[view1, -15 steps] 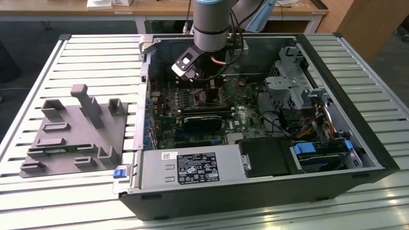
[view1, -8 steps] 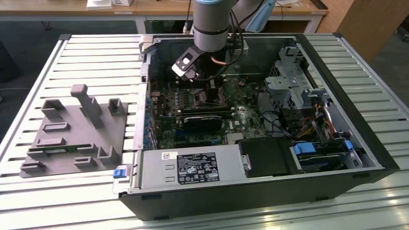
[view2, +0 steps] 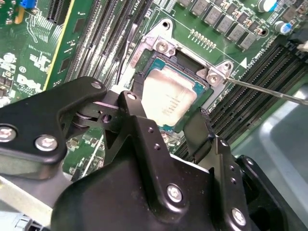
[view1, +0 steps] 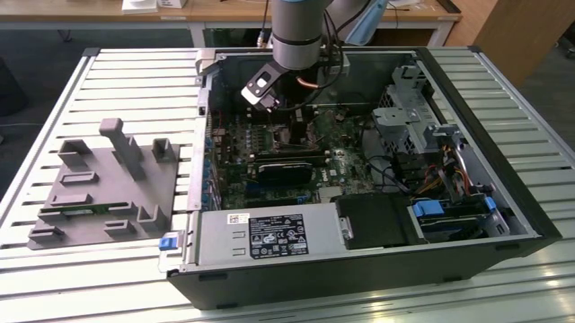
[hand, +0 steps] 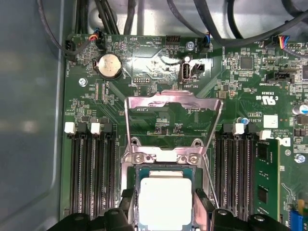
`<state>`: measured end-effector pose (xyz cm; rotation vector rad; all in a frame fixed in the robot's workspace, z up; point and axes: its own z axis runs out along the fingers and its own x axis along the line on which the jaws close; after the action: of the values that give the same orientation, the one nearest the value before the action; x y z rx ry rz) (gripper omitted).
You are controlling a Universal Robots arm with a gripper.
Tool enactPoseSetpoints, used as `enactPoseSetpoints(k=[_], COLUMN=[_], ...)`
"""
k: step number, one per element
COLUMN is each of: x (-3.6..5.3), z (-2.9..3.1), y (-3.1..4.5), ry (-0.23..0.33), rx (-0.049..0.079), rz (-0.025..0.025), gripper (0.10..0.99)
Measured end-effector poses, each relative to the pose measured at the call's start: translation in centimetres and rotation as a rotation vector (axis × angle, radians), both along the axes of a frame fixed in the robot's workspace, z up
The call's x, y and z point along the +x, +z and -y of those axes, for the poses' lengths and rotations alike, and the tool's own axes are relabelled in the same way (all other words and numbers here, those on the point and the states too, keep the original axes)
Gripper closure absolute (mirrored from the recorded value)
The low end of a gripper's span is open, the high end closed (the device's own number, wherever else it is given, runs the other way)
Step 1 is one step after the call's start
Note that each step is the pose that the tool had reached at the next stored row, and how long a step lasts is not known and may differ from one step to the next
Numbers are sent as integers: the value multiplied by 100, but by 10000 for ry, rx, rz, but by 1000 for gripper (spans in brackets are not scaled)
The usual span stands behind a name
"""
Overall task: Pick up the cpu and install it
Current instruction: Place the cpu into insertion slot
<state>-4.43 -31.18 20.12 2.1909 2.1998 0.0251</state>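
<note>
Exterior view: the arm (view1: 295, 33) reaches into the open computer case (view1: 519, 202). Second wrist view: fingers (view2: 197, 130) straddle the cpu (view2: 168, 103) at its socket (view2: 188, 61). First wrist view: I'd keep it level and square below the raised plate (hand: 144, 103).

Silvery-grey cpu (view2: 169, 100), green motherboard (hand: 159, 62), black pincer (view2: 166, 111)

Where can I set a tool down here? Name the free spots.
Bare slatted table beyond the grey fixture, on its near side too, and at the exterior view's right of the case. Crowded: inside the case, where the claw flanks the cpu.
</note>
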Motion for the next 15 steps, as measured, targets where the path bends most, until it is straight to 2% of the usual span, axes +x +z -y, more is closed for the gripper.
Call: enactPoseSetpoints(k=[2,4,5,6,7,10,11,13,15], x=[0,0,0,0,0,0,0,0,0], z=[0,0,0,0,0,0,0,0,0], y=[33,54,65,74,83,109,118,134,153], ry=[0,1,1,1,1,1,1,0,0], rx=[-2,-4,-6,-8,-9,-8,-9,-8,-9], rz=[-1,-1,-1,-2,-2,-1,-2,-1,-1], gripper=[494,616,616,675,675,851,851,969,969])
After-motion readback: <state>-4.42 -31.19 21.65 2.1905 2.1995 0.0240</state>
